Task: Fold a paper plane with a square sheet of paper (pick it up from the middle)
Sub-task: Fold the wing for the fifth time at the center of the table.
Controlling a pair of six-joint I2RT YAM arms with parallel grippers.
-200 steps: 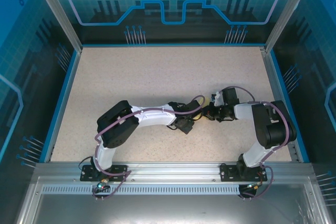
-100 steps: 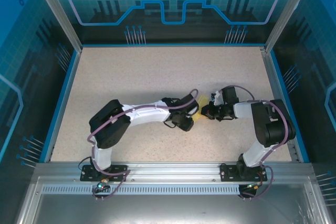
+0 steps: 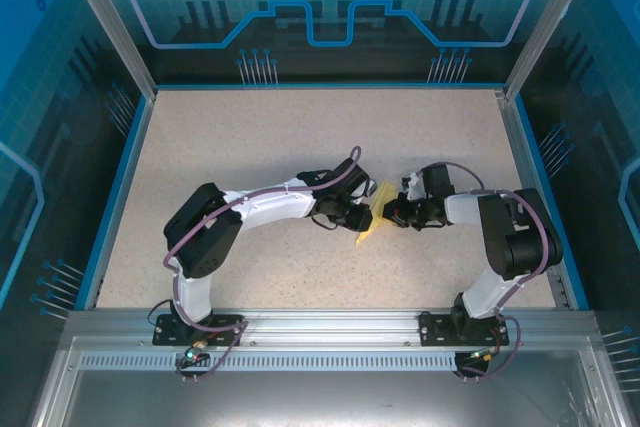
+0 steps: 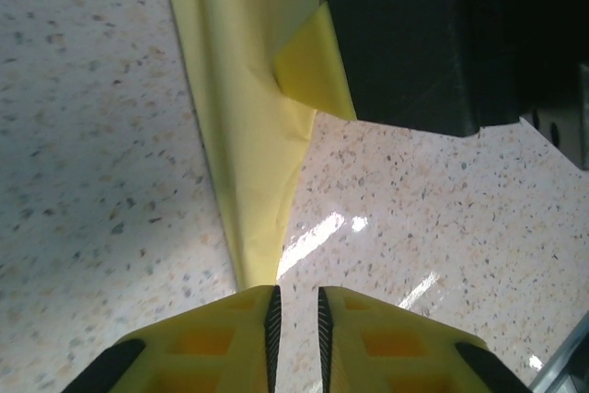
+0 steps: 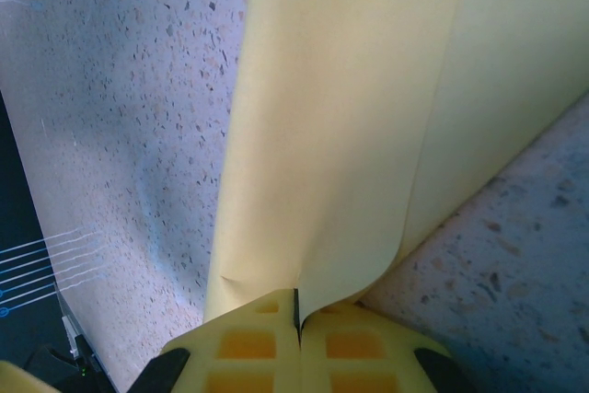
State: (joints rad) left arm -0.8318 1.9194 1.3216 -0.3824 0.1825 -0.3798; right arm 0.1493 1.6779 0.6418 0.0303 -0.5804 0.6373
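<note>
The pale-yellow sheet of paper (image 3: 368, 221) is folded lengthwise into a narrow, tapering shape between the two grippers at mid-table. My right gripper (image 3: 391, 212) is shut on one edge of it; in the right wrist view the sheet (image 5: 350, 117) rises out of the closed jaws (image 5: 296, 308) and curls to the right. My left gripper (image 3: 356, 215) is at the sheet's other side. In the left wrist view its jaws (image 4: 296, 306) stand a narrow gap apart with bare table between them. The paper's narrow end (image 4: 244, 144) meets the tip of the left finger (image 4: 248, 306).
The speckled beige table (image 3: 250, 147) is bounded by a blue rim and transparent walls. The right gripper's black body (image 4: 414, 43) hangs close above the paper in the left wrist view. Both arms meet near the table's middle right.
The left arm has shifted up and back to the left, its fingers still by the paper. More of the yellow paper now shows between the grippers, its tip pointing down-left. The right gripper keeps its hold.
</note>
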